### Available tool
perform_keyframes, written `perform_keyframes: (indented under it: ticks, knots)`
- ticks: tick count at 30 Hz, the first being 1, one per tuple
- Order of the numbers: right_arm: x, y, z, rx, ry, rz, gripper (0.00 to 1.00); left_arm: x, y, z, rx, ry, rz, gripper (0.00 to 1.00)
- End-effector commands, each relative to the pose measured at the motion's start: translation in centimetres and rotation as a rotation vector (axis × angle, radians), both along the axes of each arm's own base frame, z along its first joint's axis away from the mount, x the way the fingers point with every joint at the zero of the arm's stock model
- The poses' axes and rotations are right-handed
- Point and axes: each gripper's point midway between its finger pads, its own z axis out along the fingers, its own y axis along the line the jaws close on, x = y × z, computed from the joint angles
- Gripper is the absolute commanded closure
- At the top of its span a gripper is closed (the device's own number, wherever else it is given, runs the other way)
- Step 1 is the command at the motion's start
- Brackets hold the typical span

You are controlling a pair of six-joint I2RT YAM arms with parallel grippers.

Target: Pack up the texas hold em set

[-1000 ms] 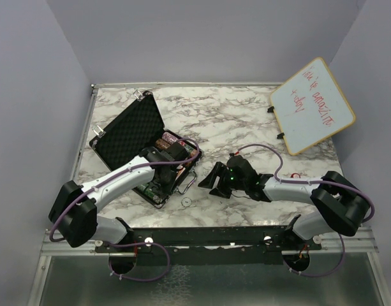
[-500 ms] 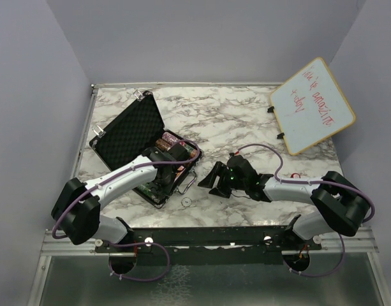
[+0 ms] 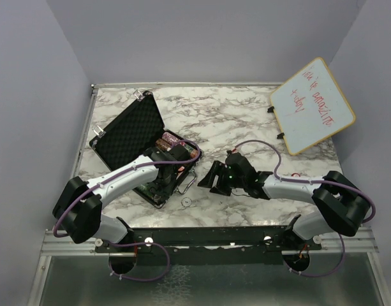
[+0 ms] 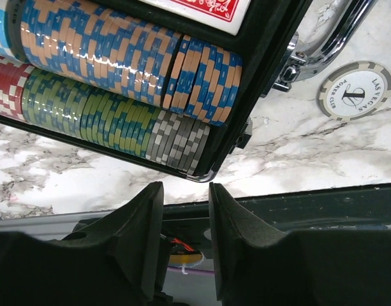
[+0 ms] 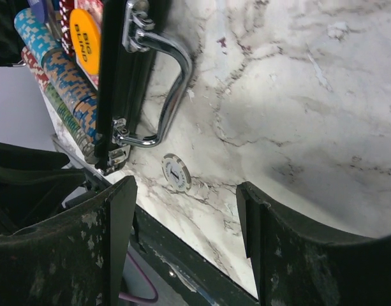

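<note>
The black rectangular hard case [image 3: 128, 131] sits open on the left part of the white marble-patterned table [image 3: 246, 121]. Its egg-crate foam lid leans back toward the far left corner. The curved chrome handle [image 5: 173, 83] is on the side facing the right arm.

Inside the tray, rows of chips lie on edge: a blue-and-orange striped chip row [image 4: 118, 57], then a green striped chip row [image 4: 112, 115] that ends in a few grey striped chips [image 4: 179, 140] at the near corner. A red-backed card deck [image 4: 208, 7] lies just beyond the blue row, and an orange round button [image 5: 87, 38] printed "BIG BLIND" rests among the chips.

1 grey-and-white poker chip [image 4: 354, 90] lies flat on the marble, outside the case and just beside the handle.

The left gripper [image 4: 185, 188] hangs over the case's near corner with its 2 fingers parted by a narrow gap and nothing between them. The right gripper [image 5: 185, 188] is low over the table to the right of the handle, its fingers spread wide and empty, with the loose chip in front of it.

A wood-framed whiteboard [image 3: 313, 105] with red writing stands tilted at the far right.
</note>
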Motion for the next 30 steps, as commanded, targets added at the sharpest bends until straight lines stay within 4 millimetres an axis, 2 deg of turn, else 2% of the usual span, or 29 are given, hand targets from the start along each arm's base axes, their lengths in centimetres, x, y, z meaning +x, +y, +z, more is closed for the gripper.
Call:
perform_keyframes:
  ticks: [1,4,11,14,16,20,23,26,30]
  knots:
    - [0.9,-0.1,1.1,-0.082,-0.105,0.083,0.3,1.0,0.1,1.5,0.006,-0.068,0.005,0.61]
    - [0.8,-0.2,0.5,-0.164,-0.12,0.161,0.3,2.2,-0.2,3.0,-0.015,-0.141,0.019,0.6]
    - [-0.2,0.3,0.0,-0.362,-0.178,0.274,0.3,6.7,-1.8,8.7,-0.174,-0.454,0.078,0.32]
    - [-0.4,0.4,-0.5,-0.466,-0.189,0.28,0.3,8.5,-0.9,11.9,-0.22,-0.643,0.156,0.26]
    - [-0.8,1.0,-0.9,-0.523,-0.201,0.295,0.3,9.2,0.4,13.6,-0.231,-0.763,0.224,0.24]
    - [-1.8,2.6,-1.6,-0.664,-0.219,0.338,0.25,9.3,3.1,15.5,-0.241,-0.921,0.33,0.19]
    - [-2.0,3.9,-1.8,-0.762,-0.245,0.342,0.21,8.8,4.0,16.0,-0.284,-0.976,0.357,0.18]
    - [-2.1,4.3,-2.4,-0.842,-0.247,0.345,0.19,8.2,4.7,16.2,-0.329,-1.018,0.383,0.15]
    - [-2.4,5.2,-3.2,-0.861,-0.24,0.385,0.19,7.7,5.2,16.6,-0.395,-1.067,0.4,0.13]
